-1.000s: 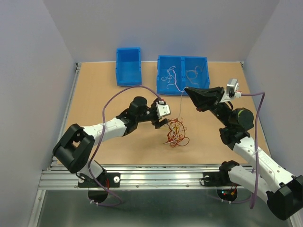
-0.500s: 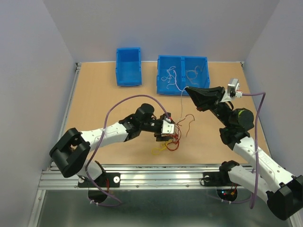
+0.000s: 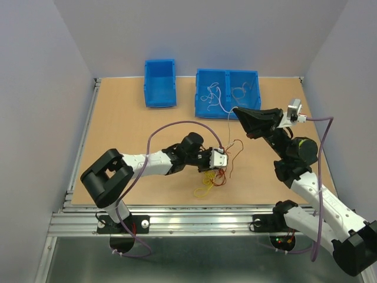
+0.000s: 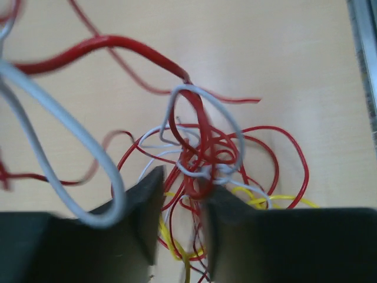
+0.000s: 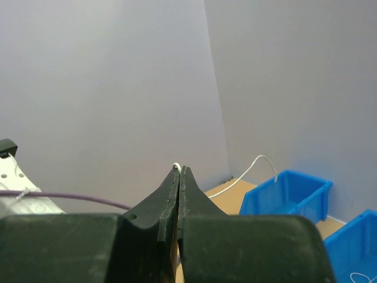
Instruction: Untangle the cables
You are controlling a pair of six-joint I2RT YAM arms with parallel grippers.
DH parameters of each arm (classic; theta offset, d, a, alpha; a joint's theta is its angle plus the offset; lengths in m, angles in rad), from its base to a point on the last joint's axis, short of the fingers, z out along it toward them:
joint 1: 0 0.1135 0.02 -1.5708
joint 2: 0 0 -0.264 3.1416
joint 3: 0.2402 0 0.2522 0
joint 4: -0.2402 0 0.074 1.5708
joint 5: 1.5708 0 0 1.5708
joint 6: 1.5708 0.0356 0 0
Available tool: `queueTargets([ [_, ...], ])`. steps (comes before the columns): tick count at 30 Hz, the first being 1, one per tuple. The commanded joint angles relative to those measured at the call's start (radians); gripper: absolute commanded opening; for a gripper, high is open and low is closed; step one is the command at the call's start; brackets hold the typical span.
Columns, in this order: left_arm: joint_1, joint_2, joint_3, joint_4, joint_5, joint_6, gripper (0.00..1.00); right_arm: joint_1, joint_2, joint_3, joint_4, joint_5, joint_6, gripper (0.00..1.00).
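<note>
White cable (image 5: pixel 258 157) pinched in right pincer (image 5: pixel 179 170).

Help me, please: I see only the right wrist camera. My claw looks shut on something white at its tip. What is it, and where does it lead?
Observer: It is a thin white wire. From the right claw it runs down to the clump of wires on the table.
Operator: Where is the other claw now?
Observer: The left claw is at that clump, its fingers close together with red strands between them.
</note>
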Motion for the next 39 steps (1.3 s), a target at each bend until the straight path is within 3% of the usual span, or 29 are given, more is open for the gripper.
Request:
queueTargets([
  [1, -0.008, 0.026, 0.057, 0.053, -0.089, -0.035, 0.26, -0.006, -0.081, -0.055, 0.085, 0.124, 0.009, 0.01],
  [2, -0.008, 0.027, 0.059, 0.060, -0.107, -0.043, 0.17, -0.007, -0.098, -0.069, 0.085, 0.179, 0.005, 0.01],
  [5, -0.005, 0.004, 0.042, 0.121, -0.176, -0.074, 0.03, -0.006, -0.198, -0.120, 0.082, 0.259, -0.038, 0.01],
  [8, 0.016, -0.031, 0.028, 0.164, -0.247, -0.124, 0.00, -0.006, -0.268, -0.164, 0.051, 0.340, -0.075, 0.01],
  [10, 0.044, -0.045, 0.036, 0.186, -0.270, -0.185, 0.00, -0.006, -0.331, -0.190, 0.009, 0.410, -0.095, 0.01],
  [16, 0.261, -0.053, 0.117, 0.180, -0.186, -0.373, 0.00, -0.006, -0.489, -0.244, -0.080, 0.607, -0.167, 0.01],
  [19, 0.355, -0.074, 0.127, 0.200, -0.233, -0.468, 0.00, -0.006, -0.545, -0.262, -0.117, 0.661, -0.187, 0.01],
  [22, 0.454, -0.152, 0.055, 0.322, -0.233, -0.578, 0.00, -0.006, -0.615, -0.273, -0.183, 0.731, -0.205, 0.00],
  [26, 0.498, -0.281, -0.050, 0.422, -0.267, -0.644, 0.00, -0.006, -0.681, -0.278, -0.240, 0.825, -0.231, 0.01],
  [34, 0.502, -0.526, -0.174, 0.517, -0.365, -0.644, 0.00, -0.006, -0.753, -0.266, -0.318, 0.851, -0.251, 0.00],
  [37, 0.504, -0.612, -0.200, 0.520, -0.422, -0.640, 0.01, -0.006, -0.714, -0.253, -0.323, 0.799, -0.253, 0.01],
  [39, 0.502, -0.639, -0.214, 0.525, -0.422, -0.640, 0.01, -0.006, -0.642, -0.223, -0.334, 0.677, -0.256, 0.01],
])
